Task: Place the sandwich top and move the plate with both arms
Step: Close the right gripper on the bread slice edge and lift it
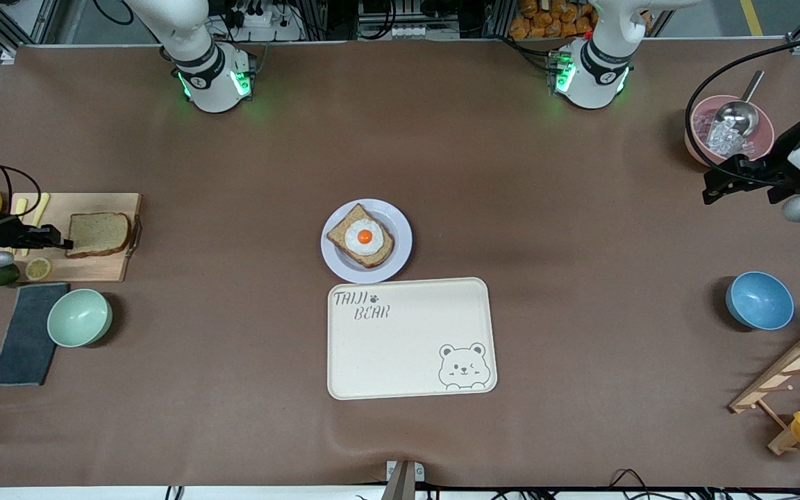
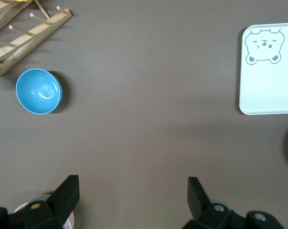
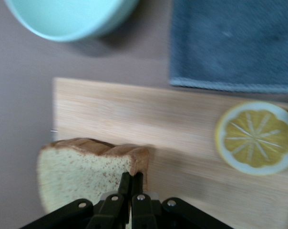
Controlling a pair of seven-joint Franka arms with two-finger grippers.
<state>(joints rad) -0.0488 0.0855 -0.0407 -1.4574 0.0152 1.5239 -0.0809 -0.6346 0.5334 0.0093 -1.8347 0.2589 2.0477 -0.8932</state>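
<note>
My right gripper point(image 1: 67, 244) is pinched tight on the crust edge of the sandwich top point(image 1: 98, 234), which lies on the cutting board point(image 1: 105, 267) at mid-left of the front view; that arm comes in low from the left edge w/ the gripper pointing steeply down. My left gripper point(image 2: 133, 193) is spread wide & holds nothing, its arm waiting at the right edge by the pink bowl point(image 1: 698, 139). The plate point(image 1: 400, 239) w/ 1 egg-topped slice point(image 1: 361, 236) sits at frame centre, touching the tray point(image 1: 400, 340) just below.

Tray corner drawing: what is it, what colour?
Grey line-drawn winking bear on the cream tray; clearest in front view.
</note>
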